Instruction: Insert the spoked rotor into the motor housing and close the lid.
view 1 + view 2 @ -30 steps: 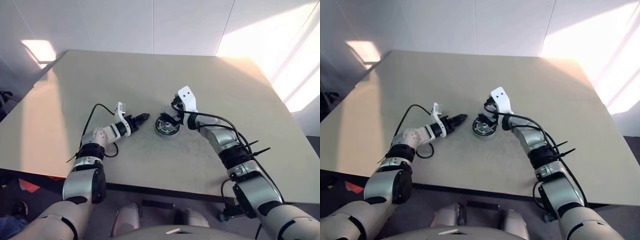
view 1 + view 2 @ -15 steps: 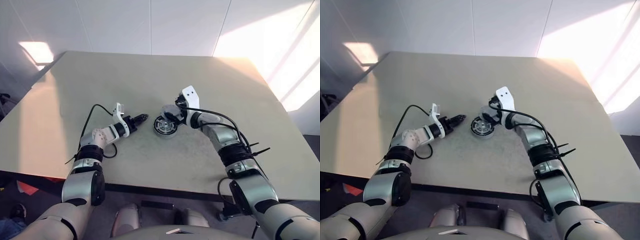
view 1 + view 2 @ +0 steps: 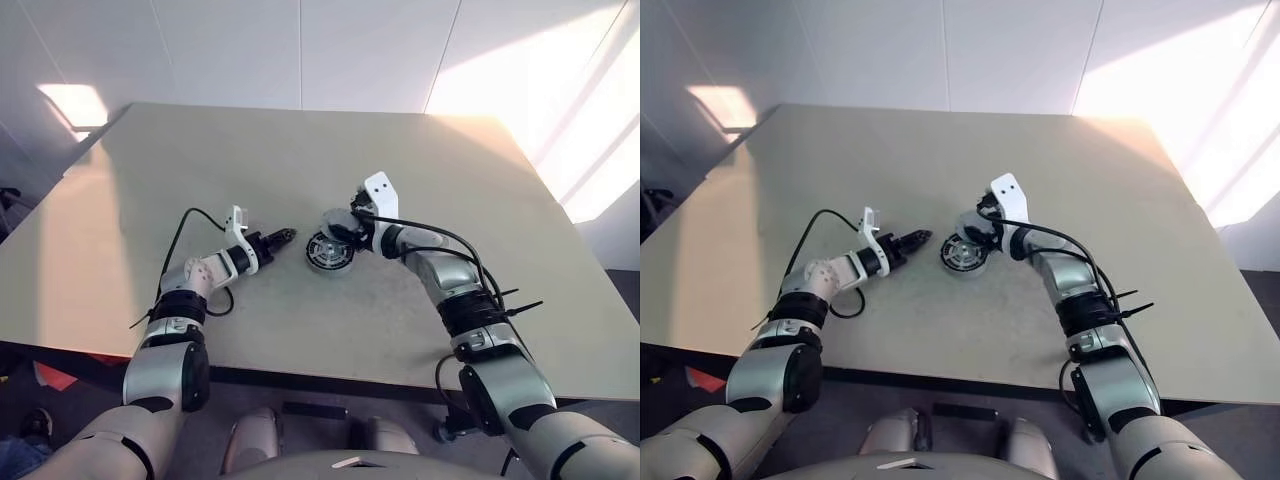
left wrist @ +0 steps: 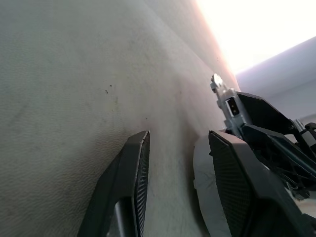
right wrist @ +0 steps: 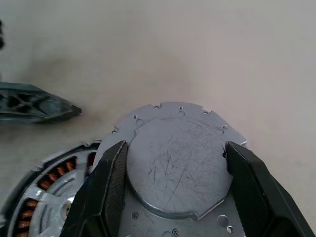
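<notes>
The motor housing (image 3: 330, 252) rests near the middle of the table, and its copper windings (image 5: 49, 180) show in the right wrist view. Inside that ring lies the silvery spoked rotor (image 5: 57, 205). Just above the housing's far side hangs the lid (image 5: 180, 158), a flat grey disc with a notched rim, tilted and partly covering the housing. My right gripper (image 3: 341, 228) is shut on the lid, one finger on each side of its rim. My left gripper (image 3: 284, 236) is open and holds nothing. It points at the housing from the left, a short gap away.
The beige table (image 3: 300, 150) has wide bare areas all around the housing. A black cable (image 3: 196, 214) loops beside my left wrist. The table's front edge (image 3: 330, 378) runs close below both forearms.
My right gripper's fingers have closed in on the lid's rim above the housing. The left arm has kept still.
</notes>
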Robot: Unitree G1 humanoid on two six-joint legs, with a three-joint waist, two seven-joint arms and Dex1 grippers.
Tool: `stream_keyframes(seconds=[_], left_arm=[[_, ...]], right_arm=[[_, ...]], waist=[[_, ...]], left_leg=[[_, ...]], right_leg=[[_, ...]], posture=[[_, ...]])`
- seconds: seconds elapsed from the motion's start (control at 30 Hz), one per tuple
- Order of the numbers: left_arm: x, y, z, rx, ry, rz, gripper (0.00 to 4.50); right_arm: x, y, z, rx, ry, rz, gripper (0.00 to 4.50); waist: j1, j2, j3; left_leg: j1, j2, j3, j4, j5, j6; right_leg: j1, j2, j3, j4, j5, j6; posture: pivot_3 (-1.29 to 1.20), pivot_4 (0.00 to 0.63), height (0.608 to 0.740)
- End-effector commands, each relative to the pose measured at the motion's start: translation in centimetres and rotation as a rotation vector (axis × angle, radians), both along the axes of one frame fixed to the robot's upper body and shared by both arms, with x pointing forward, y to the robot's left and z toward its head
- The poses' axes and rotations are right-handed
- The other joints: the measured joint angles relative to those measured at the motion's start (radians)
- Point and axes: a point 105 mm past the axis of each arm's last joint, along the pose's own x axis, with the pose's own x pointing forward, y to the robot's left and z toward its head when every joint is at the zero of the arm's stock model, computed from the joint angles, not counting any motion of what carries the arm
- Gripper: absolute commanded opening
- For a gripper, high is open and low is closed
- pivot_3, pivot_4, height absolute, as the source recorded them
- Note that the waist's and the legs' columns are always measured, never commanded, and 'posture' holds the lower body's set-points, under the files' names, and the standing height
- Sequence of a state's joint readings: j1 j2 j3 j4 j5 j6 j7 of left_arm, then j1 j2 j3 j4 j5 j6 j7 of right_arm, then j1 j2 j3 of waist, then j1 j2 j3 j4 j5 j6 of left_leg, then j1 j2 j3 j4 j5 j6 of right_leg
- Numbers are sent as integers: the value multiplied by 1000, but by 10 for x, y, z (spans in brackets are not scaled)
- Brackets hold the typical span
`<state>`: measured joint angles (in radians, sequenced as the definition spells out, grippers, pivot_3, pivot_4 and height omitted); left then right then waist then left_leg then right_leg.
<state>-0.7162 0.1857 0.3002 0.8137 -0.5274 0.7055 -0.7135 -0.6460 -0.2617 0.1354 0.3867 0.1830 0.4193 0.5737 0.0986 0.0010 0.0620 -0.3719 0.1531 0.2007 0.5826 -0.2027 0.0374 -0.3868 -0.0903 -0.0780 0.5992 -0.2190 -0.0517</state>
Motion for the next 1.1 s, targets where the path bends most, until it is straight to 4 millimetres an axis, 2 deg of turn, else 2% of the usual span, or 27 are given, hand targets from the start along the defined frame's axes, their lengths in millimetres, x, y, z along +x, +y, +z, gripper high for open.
stream_keyframes(seconds=[0.03,0.2,0.33,0.47,0.83,1.1], left_arm=[[-1,2,1,23,-14,-5,2026],[-1,0,-1,28,-11,-8,2026],[-1,1,-2,32,-9,-5,2026],[-1,2,-3,38,-7,0,2026],[-1,4,-4,46,-4,8,2026],[-1,5,-5,49,-2,12,2026]], right_arm=[[-10,9,50,73,-168,104,3028],[-31,13,41,3,-167,231,3028],[-50,15,20,-95,-138,343,3028],[-61,16,17,-98,-122,399,3028],[-61,14,7,-121,-96,405,3028],[-57,5,-15,-155,-26,375,3028]], waist=[[0,0,0],[3,-1,0],[2,-1,1],[0,-1,1],[1,-1,1],[0,-1,1]], left_leg=[[0,0,0,0,0,0],[1,0,0,1,0,0],[1,0,0,1,0,0],[2,1,0,2,0,-1],[1,1,0,7,-1,1],[1,2,0,10,-2,2]], right_leg=[[0,0,0,1,0,0],[0,0,0,3,-1,-1],[0,0,0,3,-1,-2],[0,0,0,4,-2,-2],[1,0,0,6,-2,-2],[2,0,0,6,-2,-2]], posture=[[0,0,740],[0,0,740],[0,0,740],[0,0,740],[0,0,740],[0,0,740]])
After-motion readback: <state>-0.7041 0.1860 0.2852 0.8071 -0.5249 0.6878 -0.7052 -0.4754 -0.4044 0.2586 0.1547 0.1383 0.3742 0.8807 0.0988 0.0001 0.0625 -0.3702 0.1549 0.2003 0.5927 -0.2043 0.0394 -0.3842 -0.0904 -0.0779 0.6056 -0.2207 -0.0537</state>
